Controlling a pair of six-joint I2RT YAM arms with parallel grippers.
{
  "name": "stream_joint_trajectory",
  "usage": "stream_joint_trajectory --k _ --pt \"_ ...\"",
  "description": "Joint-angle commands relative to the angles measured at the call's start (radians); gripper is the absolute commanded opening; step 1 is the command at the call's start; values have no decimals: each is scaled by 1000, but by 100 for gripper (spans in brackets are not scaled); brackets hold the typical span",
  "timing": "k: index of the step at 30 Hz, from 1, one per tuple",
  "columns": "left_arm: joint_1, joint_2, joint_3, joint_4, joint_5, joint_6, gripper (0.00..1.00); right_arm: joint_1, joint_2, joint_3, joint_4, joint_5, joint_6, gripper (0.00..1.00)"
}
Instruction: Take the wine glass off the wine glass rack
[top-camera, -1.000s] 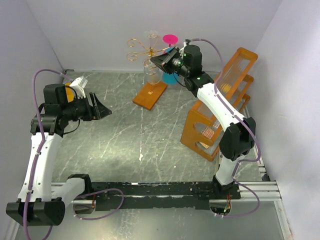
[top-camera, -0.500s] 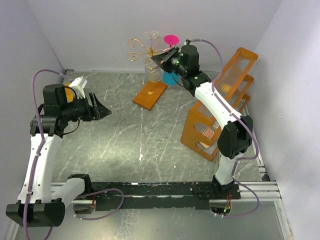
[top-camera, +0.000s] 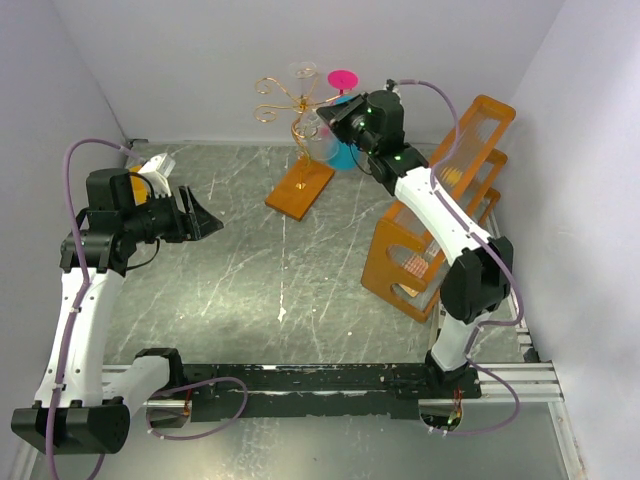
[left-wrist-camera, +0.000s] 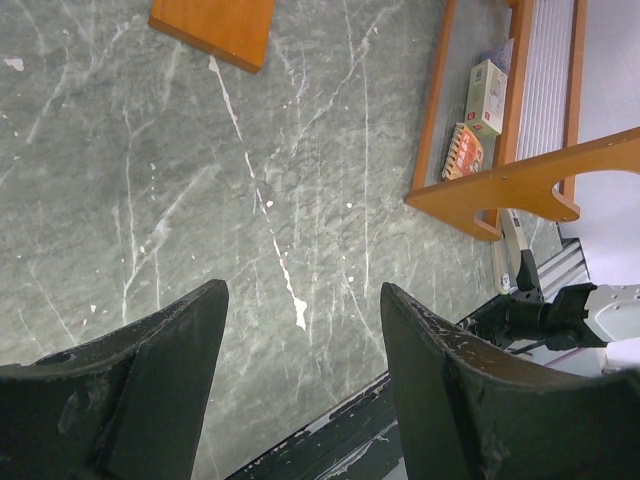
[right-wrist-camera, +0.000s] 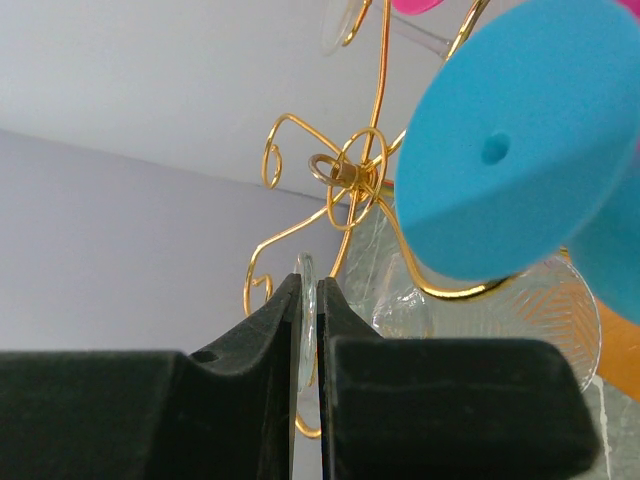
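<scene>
1. Grab looks done to me: the right tool (right-wrist-camera: 309, 290) is clenched on a thin clear edge, which I read as part of the wine glass (top-camera: 318, 142).
2. Not off yet though. The glass hangs right beside the stem of the wine glass rack (top-camera: 300, 188), among the gold scrolls. Pulling it clear is what's left.
3. Right arm (top-camera: 440, 215) is stretched far forward and high, with a blue glass foot (right-wrist-camera: 500, 150) close by its tool.
4. Left arm (top-camera: 80, 310) is off to its side, well apart from the rack. The left tool (left-wrist-camera: 302, 295) is released and empty over the desk (top-camera: 250, 270).
</scene>
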Motion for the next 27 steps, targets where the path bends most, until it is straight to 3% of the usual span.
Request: stream_joint_trajectory --k 1,14,19,24,27 --pt "-11 -12 18 4 0 13 73 1 -97 -35 50 49 -8 0" --pt "-16 3 20 15 37 0 74 0 -289 -192 19 110 -70 0" --pt "-16 15 16 58 117 -45 75 -1 -394 -292 62 72 -73 0" --pt "-16 35 -83 378 452 -350 75 3 -472 -395 161 -121 52 0" --pt "-16 31 -145 664 522 -592 77 8 -503 -441 244 -218 134 0"
